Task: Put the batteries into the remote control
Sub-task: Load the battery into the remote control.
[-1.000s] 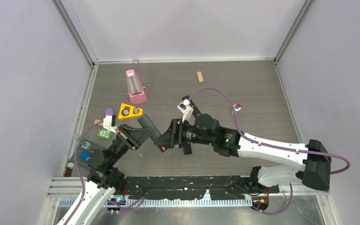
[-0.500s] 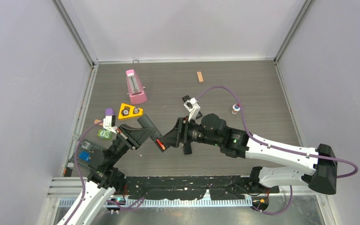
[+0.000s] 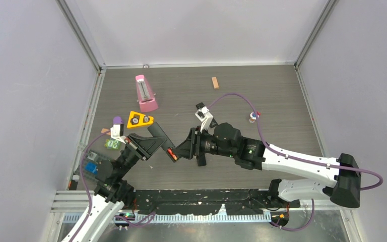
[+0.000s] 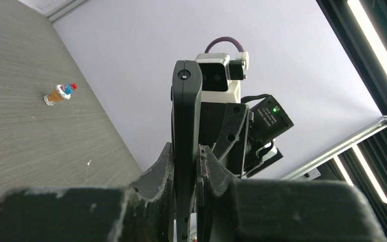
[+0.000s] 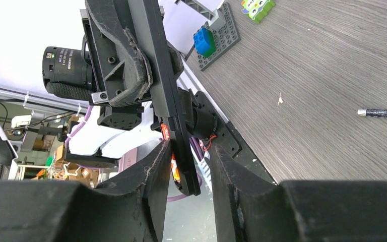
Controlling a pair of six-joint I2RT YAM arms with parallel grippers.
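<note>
On the left of the table (image 3: 277, 96) lie a green block (image 3: 112, 144) and, nearer the arms, a blue brick (image 3: 90, 167) on a grey plate (image 5: 227, 30). Farther back are a yellow wedge (image 3: 140, 119) and, behind it, a pink metronome (image 3: 145, 94).

The left gripper (image 3: 151, 142) is raised off the table, its jaws pressed together on the remote (image 4: 185, 111). It grips the black bar near its middle, so one end juts toward the right arm.

The right gripper (image 3: 178, 151) meets it at that end of the remote. Its jaws stand apart, one on each side of the bar. The right wrist view shows a clear gap between the bar and one finger (image 5: 221, 171). A red battery (image 5: 174, 169) sits against the remote at that end, between the bar and the other finger; whether that finger touches it I cannot tell. From above, the same battery shows as a red sliver at the fingertips.

A second battery (image 5: 380, 113) lies flat on the table, well apart from both grippers.

Farther right, a small wooden block (image 3: 214, 82) rests near the back edge, and a little figure (image 3: 253, 117) stands by the right arm's cable (image 3: 242, 98)
</note>
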